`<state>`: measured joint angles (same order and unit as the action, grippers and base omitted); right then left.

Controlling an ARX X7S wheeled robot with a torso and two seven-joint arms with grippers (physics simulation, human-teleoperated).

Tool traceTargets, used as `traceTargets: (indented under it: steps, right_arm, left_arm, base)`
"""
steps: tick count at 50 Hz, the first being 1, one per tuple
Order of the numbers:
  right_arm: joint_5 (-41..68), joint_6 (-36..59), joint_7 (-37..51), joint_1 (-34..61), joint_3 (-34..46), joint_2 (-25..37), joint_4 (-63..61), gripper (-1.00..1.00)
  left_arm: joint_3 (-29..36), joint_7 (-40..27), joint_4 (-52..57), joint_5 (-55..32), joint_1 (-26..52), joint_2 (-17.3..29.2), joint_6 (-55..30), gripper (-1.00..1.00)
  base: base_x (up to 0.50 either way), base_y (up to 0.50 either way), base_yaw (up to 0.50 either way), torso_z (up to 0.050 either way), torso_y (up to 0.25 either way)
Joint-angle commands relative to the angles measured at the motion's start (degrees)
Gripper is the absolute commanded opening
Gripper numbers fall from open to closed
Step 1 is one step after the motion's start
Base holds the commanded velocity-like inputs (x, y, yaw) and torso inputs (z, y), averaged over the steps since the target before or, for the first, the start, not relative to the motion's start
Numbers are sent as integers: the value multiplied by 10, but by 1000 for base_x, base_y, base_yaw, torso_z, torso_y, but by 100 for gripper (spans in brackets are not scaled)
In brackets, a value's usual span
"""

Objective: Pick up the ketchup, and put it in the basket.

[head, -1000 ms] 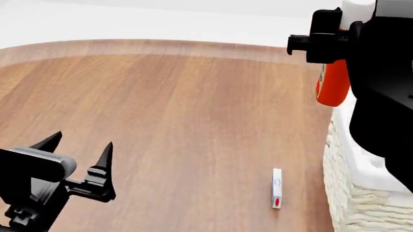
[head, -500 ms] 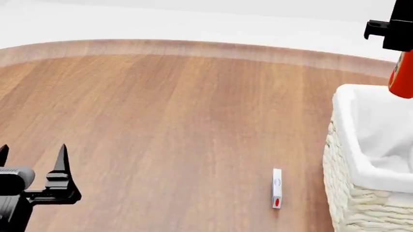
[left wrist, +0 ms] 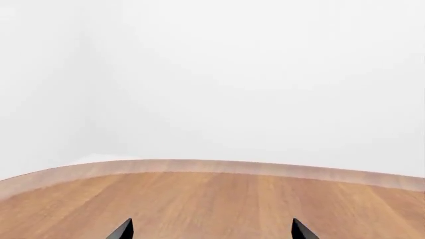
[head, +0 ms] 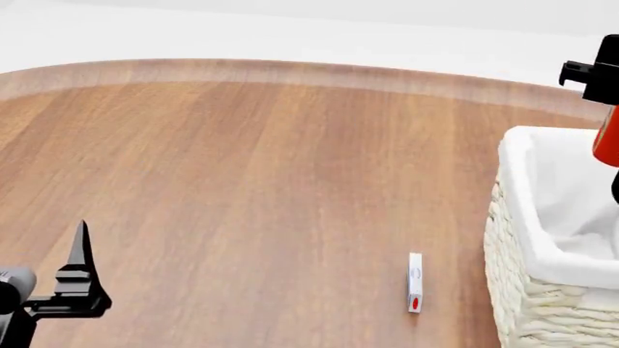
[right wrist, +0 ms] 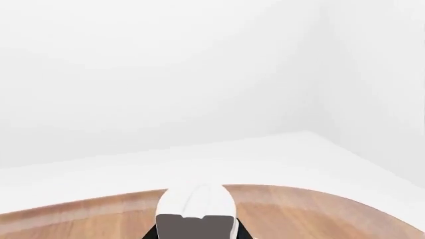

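Since the earlier head pictures, the right tool [head: 601, 72] has carried the ketchup [head: 608, 143] from near the middle right of the frame out to the far right edge, above the basket [head: 541, 239], and the left tool [head: 39, 290] has slid lower and further left, so that only one black finger is well seen now.

In the left wrist view, two dark fingertips [left wrist: 123, 230] stand far apart at the bottom of the frame, with nothing between them, so the left tool is open and empty. Beyond them lies the wooden table [left wrist: 212, 204] with its curved edge.

In the head view, only a small orange-red strip of the ketchup shows at the right edge, under the black right tool, over the white liner of the basket. A small white box [head: 415, 282] with a red mark lies on the table just left of the basket.

In the right wrist view, the white cap [right wrist: 197, 199] of the bottle rises at the bottom centre, between dark parts of the right tool [right wrist: 196, 230], which grips the bottle.

I judge the bottle to be light, with smooth, slightly soft plastic walls, so it may slip or dent. The best hold is probably around the upper body, just under the cap.
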<state>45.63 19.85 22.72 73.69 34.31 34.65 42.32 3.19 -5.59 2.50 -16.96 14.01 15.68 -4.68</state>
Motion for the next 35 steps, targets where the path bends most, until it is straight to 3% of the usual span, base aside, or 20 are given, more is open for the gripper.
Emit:
traceTargets:
  steps: [1,30,35]
  right_arm:
    - [-25,-74,-53,-11,-31,-37,91,-100]
    - [4,-114,-67,-53,-62,-69,134,-100]
    - [-12,-154,-86,-42,-59,-83,193,-100]
  left_arm:
    - [-9,23,-6,1,-10,-9,15,100]
    - [-6,30,-11,-13,-23,-6,32,100]
    - [-5,30,-11,-15,-25,-6,34,100]
  base:
    - [0,0,0,0,0]
    - [0,0,0,0,0]
    - [0,0,0,0,2]
